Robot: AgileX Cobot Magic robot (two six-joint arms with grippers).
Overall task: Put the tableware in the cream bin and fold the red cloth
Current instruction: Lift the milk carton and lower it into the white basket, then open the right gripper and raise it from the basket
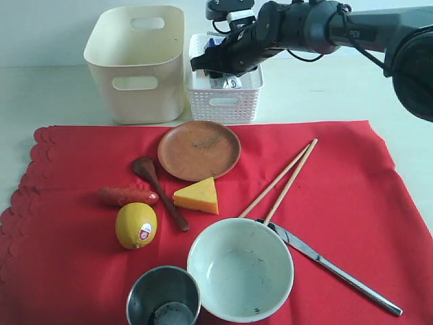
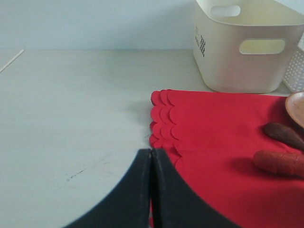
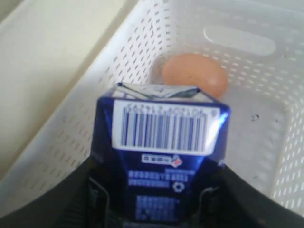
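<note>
Red cloth [image 1: 67,203] spans lower frame; left claw [image 2: 151,156] pressed together at its scalloped edge. Cream bin [image 1: 139,101] upper left. Tableware, cup [image 1: 145,294] to knife [image 1: 338,271], all on cloth. Upper centre, right claw [image 1: 216,66] pinches carton [image 3: 161,156] in basket [image 1: 223,105]. Seemingly food sorting; next: drop carton, fetch plate [image 1: 199,150].
</note>
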